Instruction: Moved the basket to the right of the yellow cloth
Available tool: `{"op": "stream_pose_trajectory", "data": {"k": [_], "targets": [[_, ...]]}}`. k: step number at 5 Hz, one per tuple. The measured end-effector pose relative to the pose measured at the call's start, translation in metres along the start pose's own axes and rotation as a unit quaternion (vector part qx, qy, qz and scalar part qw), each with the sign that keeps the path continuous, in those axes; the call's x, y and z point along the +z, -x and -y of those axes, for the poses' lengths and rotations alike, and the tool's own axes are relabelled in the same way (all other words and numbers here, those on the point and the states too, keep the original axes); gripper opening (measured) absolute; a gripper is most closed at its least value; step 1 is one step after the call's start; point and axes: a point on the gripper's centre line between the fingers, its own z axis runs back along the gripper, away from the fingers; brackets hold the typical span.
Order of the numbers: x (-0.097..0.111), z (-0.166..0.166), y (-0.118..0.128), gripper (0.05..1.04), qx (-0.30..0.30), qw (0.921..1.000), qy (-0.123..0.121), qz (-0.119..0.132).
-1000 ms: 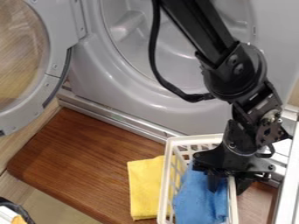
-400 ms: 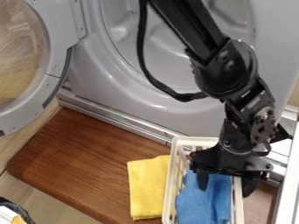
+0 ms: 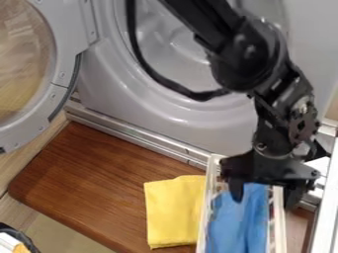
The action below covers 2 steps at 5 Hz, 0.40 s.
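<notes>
Camera view: the gripper [image 3: 263, 198] hangs open with its fingers spread at the white basket [image 3: 280, 228], which holds a blue cloth [image 3: 236, 225] and sits just right of the yellow cloth [image 3: 173, 211].

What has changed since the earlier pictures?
The white plastic basket has moved to the view's right, the blue cloth inside with it. The black gripper has spread its fingers astride the basket's right wall. The yellow cloth and brown wooden board stayed put.
</notes>
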Motion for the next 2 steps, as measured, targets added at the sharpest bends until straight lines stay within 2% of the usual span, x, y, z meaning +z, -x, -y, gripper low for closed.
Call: {"op": "stream_pose_trajectory", "data": {"k": [1,2], "targets": [[0.017,-0.002,-0.003,1.001,0.002,0.9998,0.015,0.011],[0.028,-0.023,-0.007,1.001,0.023,0.9994,0.025,0.008]]}}
